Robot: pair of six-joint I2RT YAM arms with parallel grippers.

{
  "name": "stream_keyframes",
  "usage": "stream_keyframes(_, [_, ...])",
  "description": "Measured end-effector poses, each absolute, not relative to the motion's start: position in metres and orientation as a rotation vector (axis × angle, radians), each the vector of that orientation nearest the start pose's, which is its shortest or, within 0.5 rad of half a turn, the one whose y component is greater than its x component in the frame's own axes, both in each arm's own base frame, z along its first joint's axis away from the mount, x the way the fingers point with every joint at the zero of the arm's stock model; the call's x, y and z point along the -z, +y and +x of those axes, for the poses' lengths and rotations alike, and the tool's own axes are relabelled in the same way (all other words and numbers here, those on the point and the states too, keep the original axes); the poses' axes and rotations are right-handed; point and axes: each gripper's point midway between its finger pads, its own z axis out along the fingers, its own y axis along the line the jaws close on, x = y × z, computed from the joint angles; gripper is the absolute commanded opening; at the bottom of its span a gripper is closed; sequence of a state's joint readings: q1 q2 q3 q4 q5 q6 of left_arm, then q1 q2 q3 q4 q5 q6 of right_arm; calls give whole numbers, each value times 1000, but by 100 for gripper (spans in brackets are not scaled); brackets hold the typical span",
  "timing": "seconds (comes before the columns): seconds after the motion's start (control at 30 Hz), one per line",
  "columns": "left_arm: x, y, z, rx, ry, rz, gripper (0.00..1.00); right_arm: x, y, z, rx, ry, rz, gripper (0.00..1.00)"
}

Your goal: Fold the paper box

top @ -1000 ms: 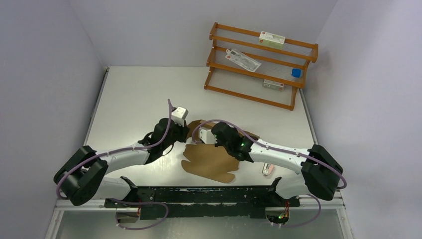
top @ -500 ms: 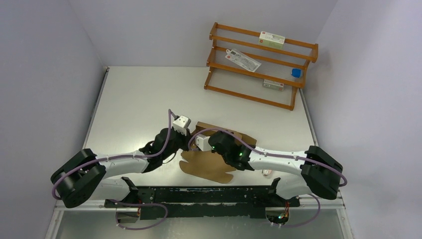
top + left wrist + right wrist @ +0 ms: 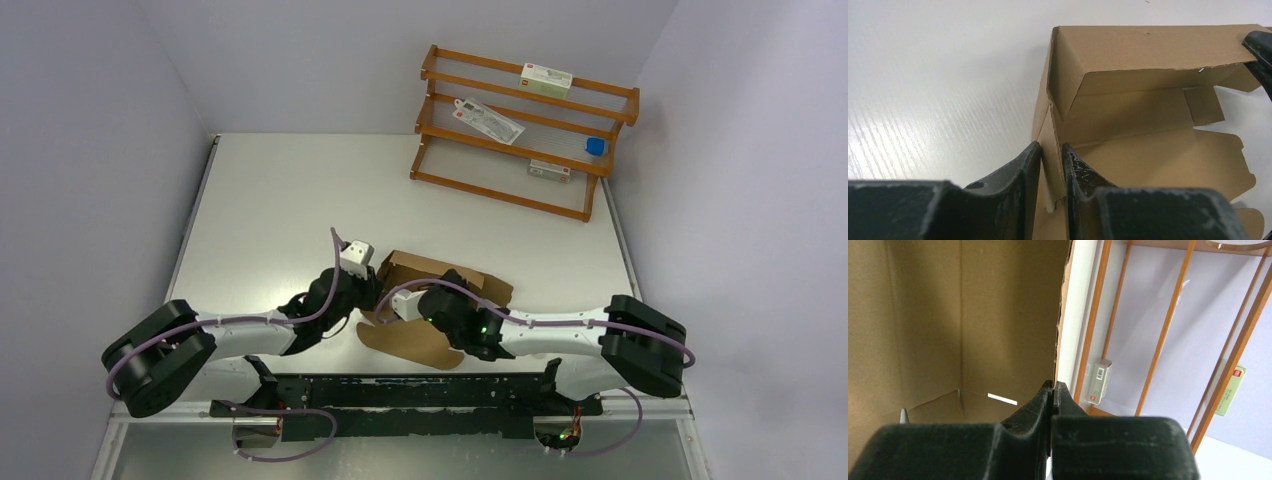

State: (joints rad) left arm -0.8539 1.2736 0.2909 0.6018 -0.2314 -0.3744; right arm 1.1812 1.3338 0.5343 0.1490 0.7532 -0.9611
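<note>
Two claws (image 3: 1051, 150) (image 3: 1053, 384), one paper box (image 3: 1148, 45) (brown)

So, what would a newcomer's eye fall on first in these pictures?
The half-folded brown cardboard box sits at the middle of the white table, near its front edge. The left pincer straddles one side flap; the right pincer is shut on an upright wall's edge. An orange wooden rack with small cartons stands far right.
</note>
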Motion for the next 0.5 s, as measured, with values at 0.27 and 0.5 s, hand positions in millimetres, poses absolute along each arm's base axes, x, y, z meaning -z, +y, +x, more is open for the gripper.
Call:
stream_keyframes(0.27, [-69, -249, 243, 642, 1947, 310, 49, -106, 220, 248, 785, 1299, -1649, 0])
stream_keyframes(0.5, [-95, -246, 237, 685, 1883, 308, 76, -110, 219, 248, 815, 1276, -1665, 0])
